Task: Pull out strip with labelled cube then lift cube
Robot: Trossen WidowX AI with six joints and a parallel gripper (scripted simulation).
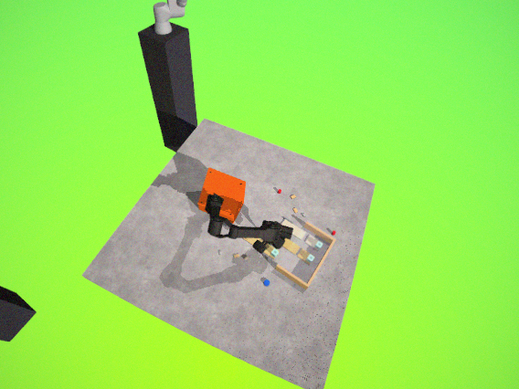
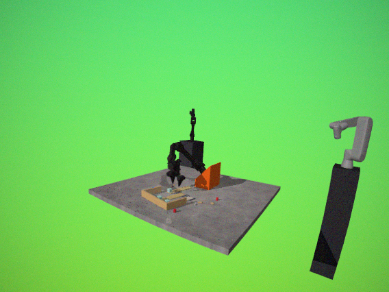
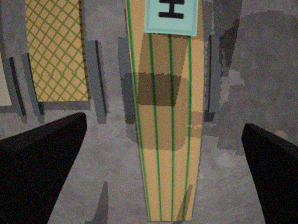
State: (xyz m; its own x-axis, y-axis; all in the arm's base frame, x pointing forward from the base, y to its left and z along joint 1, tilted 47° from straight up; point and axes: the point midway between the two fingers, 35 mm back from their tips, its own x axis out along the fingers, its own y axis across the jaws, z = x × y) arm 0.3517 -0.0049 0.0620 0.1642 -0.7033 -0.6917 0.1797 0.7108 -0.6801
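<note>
A tan strip with green lengthwise stripes [image 3: 172,200] [image 1: 250,239] [image 2: 183,189] sticks out from the tray area toward the robot. A pale teal cube marked H [image 3: 171,17] [image 1: 274,252] [image 2: 169,190] sits on it. My gripper [image 3: 166,126] [image 2: 175,185] is wide open and empty, its fingers on either side of the strip and short of the cube. A cross-hatched strip [image 3: 55,50] [image 1: 291,247] and a pale strip [image 3: 4,92] [image 1: 294,229] lie beside it. Two more teal cubes [image 1: 311,257] [image 1: 319,245] are at their far ends; their labels cannot be read.
A low wooden wall [image 1: 292,278] [image 2: 154,199] surrounds the strips' far ends. Grey guide rails [image 3: 213,75] flank the striped strip. An orange block [image 1: 224,183] [image 2: 214,176] stands by the arm's base. Red pieces [image 1: 280,191] [image 1: 333,233], a blue piece [image 1: 267,283] and small wooden bits [image 1: 293,196] lie around.
</note>
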